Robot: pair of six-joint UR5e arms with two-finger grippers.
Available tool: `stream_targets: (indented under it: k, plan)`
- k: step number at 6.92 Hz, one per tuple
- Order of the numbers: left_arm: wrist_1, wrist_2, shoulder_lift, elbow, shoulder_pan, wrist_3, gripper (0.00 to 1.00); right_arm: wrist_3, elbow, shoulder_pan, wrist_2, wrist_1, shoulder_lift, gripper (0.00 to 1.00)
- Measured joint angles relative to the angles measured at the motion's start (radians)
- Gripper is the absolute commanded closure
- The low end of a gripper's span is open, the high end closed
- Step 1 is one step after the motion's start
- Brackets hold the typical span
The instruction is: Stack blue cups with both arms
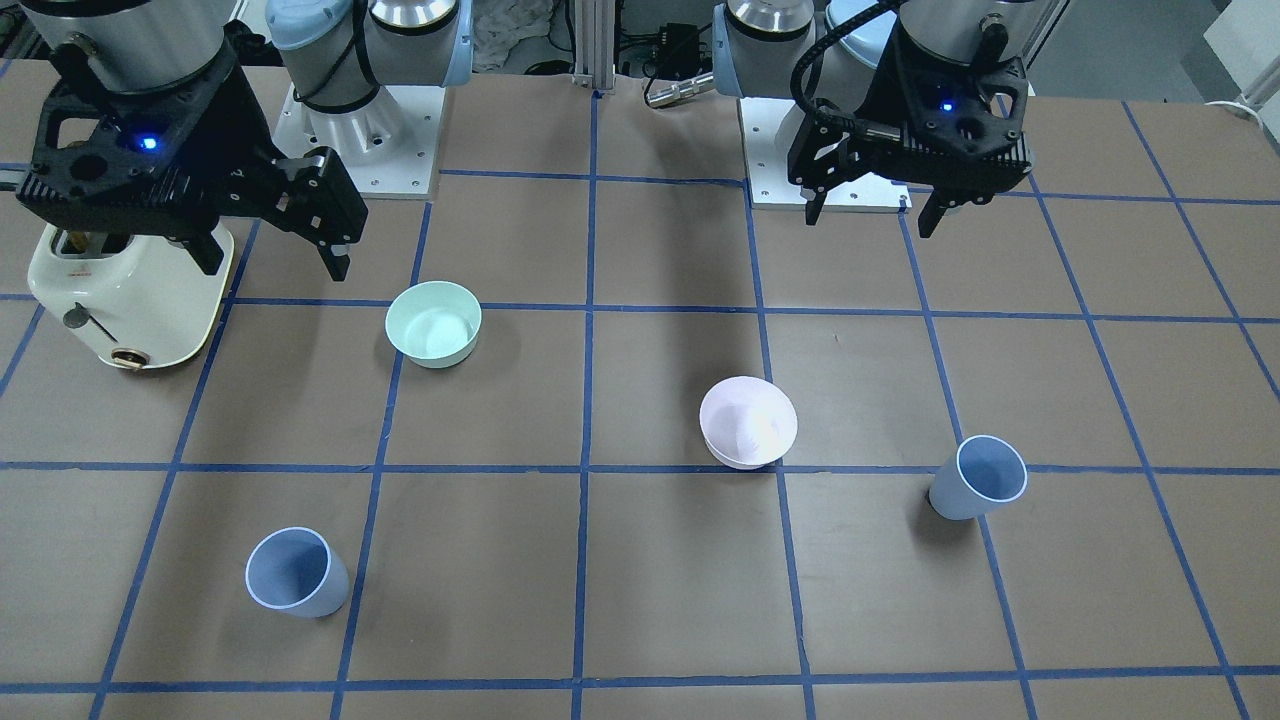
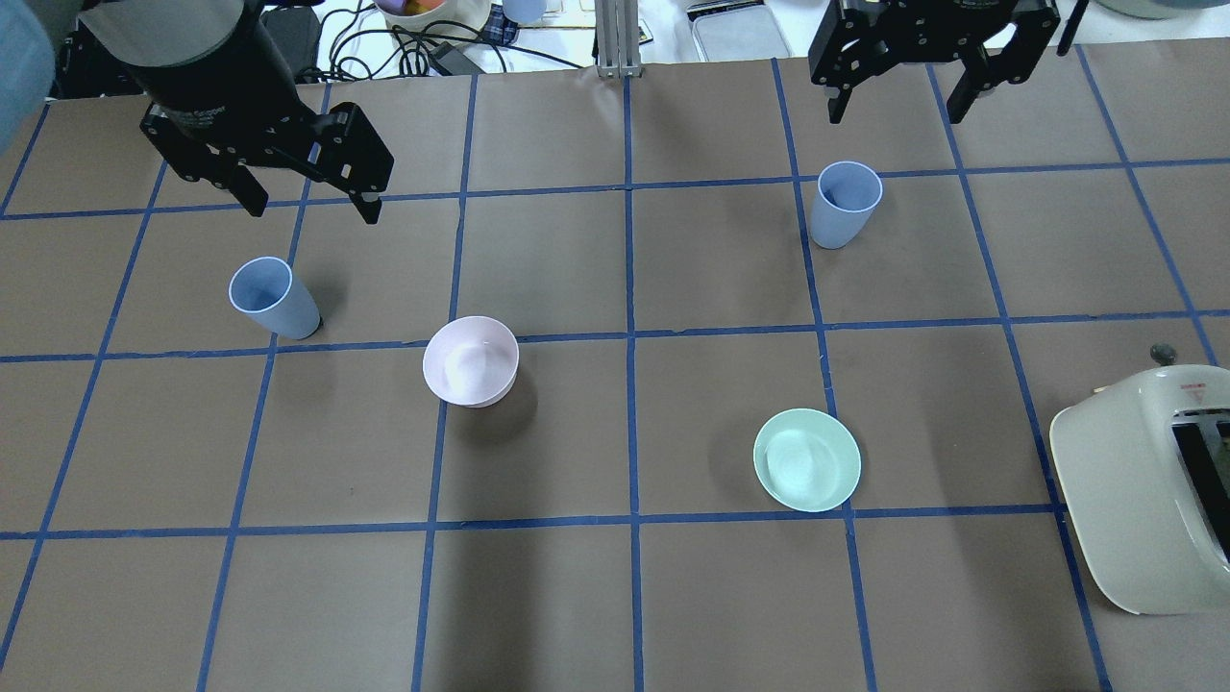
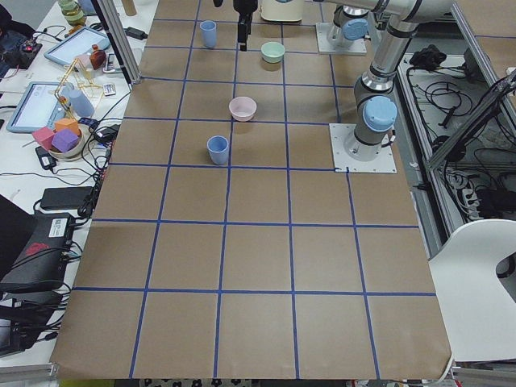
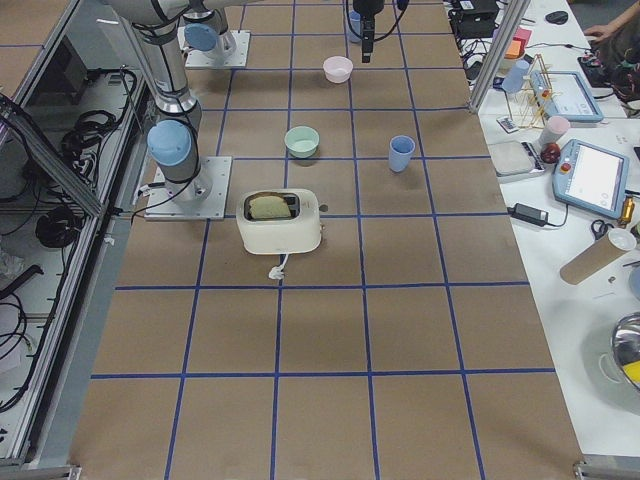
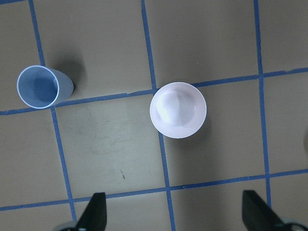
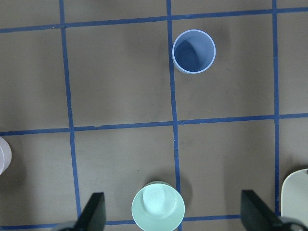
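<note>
Plainly, both grippers hung empty, jaws spread. One blue cup [image 2: 274, 298] stood near the left gripper [image 2: 313, 210], the other blue cup [image 2: 844, 204] near the right gripper [image 2: 895, 115].

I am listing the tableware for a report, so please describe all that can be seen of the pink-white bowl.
The pink-white bowl is round and very pale pink, almost white, with a smooth surface that looks like plastic. It stands upright, mouth up, and looks empty. It rests on the brown table, over a crossing of blue tape lines. Only the table touches it; the nearer blue cup and the mint-green bowl stand apart from it.
</note>
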State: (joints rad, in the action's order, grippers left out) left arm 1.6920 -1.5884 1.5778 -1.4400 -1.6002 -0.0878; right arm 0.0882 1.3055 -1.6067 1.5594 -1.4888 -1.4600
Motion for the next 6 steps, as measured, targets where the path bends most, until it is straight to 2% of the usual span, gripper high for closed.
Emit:
stream_targets:
  k: [2, 4, 6]
  plan:
    - [-0.013, -0.005, 0.067, -0.008, 0.022, -0.009, 0.0, -0.004, -0.002, 0.0, 0.0, -0.001, -0.002, 0.0]
    - [-0.202, -0.074, 0.201, -0.044, 0.064, -0.005, 0.0, -0.004, -0.006, 0.001, 0.001, -0.008, -0.002, 0.0]
    - [-0.373, -0.097, 0.299, -0.123, 0.167, 0.001, 0.09, -0.004, -0.004, 0.001, 0.006, -0.01, -0.001, 0.0]
